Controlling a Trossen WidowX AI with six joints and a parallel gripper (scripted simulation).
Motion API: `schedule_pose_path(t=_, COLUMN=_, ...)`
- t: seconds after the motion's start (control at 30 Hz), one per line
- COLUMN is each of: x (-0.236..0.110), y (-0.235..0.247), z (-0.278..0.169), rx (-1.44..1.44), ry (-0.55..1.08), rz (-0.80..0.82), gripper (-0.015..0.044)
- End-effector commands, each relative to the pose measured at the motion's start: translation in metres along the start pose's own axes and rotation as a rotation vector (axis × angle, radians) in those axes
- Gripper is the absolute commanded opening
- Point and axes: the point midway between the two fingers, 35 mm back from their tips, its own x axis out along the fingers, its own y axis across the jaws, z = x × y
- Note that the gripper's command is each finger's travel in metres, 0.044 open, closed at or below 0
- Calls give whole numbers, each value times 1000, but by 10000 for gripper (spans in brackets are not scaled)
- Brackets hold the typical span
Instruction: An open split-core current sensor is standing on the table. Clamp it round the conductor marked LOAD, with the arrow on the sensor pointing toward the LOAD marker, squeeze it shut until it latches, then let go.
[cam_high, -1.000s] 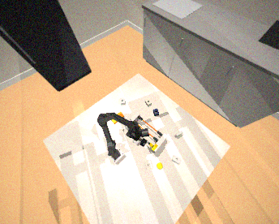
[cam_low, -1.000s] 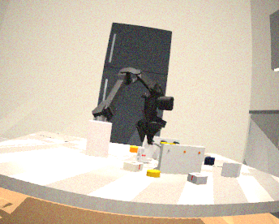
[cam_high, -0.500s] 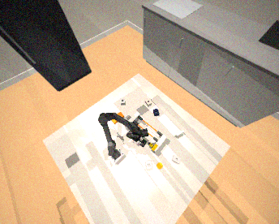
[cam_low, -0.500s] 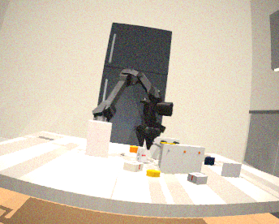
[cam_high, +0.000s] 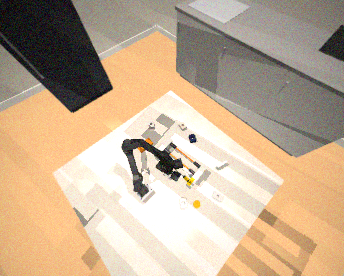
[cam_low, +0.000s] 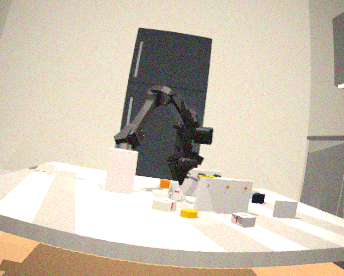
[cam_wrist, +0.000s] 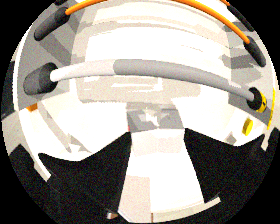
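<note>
My gripper (cam_high: 175, 176) (cam_low: 181, 173) (cam_wrist: 158, 135) reaches straight down at the conductor fixture in the middle of the table. In the wrist view a white and grey block, the split-core sensor (cam_wrist: 154, 123), stands between my two dark fingers and fills the gap; the fingers are closed in on its sides. Just beyond it the grey conductor (cam_wrist: 156, 71) runs across, ending at a yellow end piece (cam_wrist: 255, 100) (cam_high: 189, 180) on the right. I cannot read a LOAD marker or the sensor's arrow.
A white fixture wall (cam_low: 223, 195) stands in front of the conductors. Small blocks lie around: a dark blue one (cam_high: 192, 137) (cam_low: 258, 198), an orange-yellow disc (cam_high: 196, 203) (cam_low: 189, 213), white ones (cam_low: 164, 204) (cam_low: 243, 218). A tall white box (cam_low: 121, 170) stands by the arm's base.
</note>
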Motion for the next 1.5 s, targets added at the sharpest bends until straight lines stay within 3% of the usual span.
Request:
schedule_pose_path(t=0.0, x=0, y=0, z=0, rx=-4, ry=-1, rz=-3, gripper=216)
schedule_pose_path(t=0.17, x=0, y=0, z=0, rx=-4, ry=-1, rz=-3, gripper=183)
schedule_pose_path(t=0.4, x=-24, y=-4, z=4, rx=0, ry=1, rz=-8, gripper=0)
schedule_pose_path(t=0.93, x=-115, y=-1, z=-1, rx=9, ry=4, rz=4, gripper=0)
schedule_pose_path(t=1.13, x=-115, y=-2, z=1, rx=-54, ry=4, rz=5, gripper=0)
schedule_pose_path(t=1.47, x=-114, y=-4, z=15, rx=-427, ry=3, rz=4, gripper=0)
